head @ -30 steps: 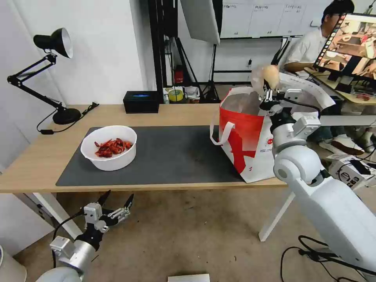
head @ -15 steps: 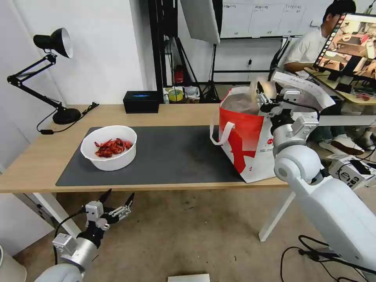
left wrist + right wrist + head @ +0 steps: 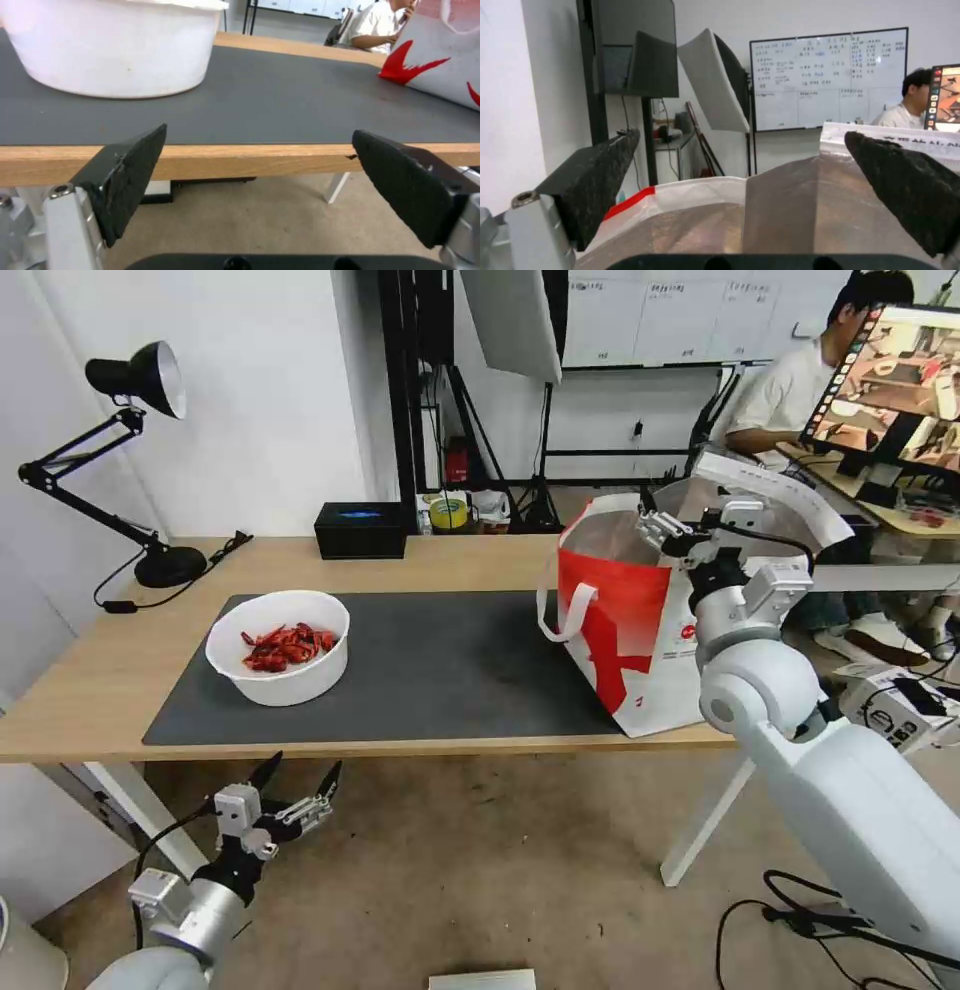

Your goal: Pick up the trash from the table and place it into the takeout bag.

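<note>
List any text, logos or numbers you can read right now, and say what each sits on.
None can be quoted.
takeout bag: small round red logo with print beside it, too small to read.
bag's raised flap: a row of dark characters, blurred.
whiteboard: handwritten grid entries, too small.
monitor: pictures, no legible words.
</note>
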Controlling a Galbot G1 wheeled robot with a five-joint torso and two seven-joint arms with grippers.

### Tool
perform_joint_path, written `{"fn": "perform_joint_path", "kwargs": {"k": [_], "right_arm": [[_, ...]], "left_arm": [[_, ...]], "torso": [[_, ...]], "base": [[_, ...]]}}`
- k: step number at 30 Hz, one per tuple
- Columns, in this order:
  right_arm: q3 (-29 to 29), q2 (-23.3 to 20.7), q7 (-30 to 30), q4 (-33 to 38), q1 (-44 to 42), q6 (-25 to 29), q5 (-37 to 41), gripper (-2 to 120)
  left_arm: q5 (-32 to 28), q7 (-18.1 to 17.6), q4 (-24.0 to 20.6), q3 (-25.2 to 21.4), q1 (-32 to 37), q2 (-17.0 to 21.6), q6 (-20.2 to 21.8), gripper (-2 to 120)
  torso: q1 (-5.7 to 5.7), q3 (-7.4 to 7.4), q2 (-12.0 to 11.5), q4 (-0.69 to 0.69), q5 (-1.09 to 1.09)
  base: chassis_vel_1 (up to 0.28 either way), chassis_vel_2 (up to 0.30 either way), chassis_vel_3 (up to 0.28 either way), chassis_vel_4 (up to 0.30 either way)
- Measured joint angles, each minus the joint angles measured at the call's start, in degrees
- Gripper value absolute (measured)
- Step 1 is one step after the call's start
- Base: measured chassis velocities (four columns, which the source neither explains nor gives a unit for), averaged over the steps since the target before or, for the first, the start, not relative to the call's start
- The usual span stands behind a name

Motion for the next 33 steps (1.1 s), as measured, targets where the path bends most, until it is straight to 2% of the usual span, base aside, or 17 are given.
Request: {"fn": "perform_joint_path", "kwargs": {"k": [9, 16, 23, 33], "right_arm": [[0.05, -0.28, -1.57, 2.35, -1.05, -0.01, 1.6, 100], [0.35, -1.67, -6.23, 7.61, -4.55, 0.19, 3.22, 100], [1.93, -3.87, -12.54, 14.85, -12.09, 0.23, 3.02, 100], [3.58, -4.62, -14.09, 20.25, -23.36, 0.36, -2.5, 100]], "left_arm": [[-0.25, -0.21, -0.75, -1.04, 0.5, 0.06, -0.01, 100], [-0.58, -0.2, -1.28, -2.27, 1.19, 0.08, -0.07, 100], [-0.59, -0.01, -1.46, -2.42, 1.35, -0.03, -0.12, 100], [-0.42, 0.16, -2.02, -2.3, 1.41, -0.45, -0.2, 100]], "torso": [[0.0, 0.0, 0.0, 0.0, 0.0], [0.0, 0.0, 0.0, 0.01, -0.01], [0.0, 0.0, 0.0, 0.0, 0.0], [0.0, -0.01, 0.01, 0.0, -0.01]], "base": [[0.0, 0.0, 0.0, 0.0], [0.0, 0.0, 0.0, 0.0], [0.0, 0.0, 0.0, 0.0], [0.0, 0.0, 0.0, 0.0]]}}
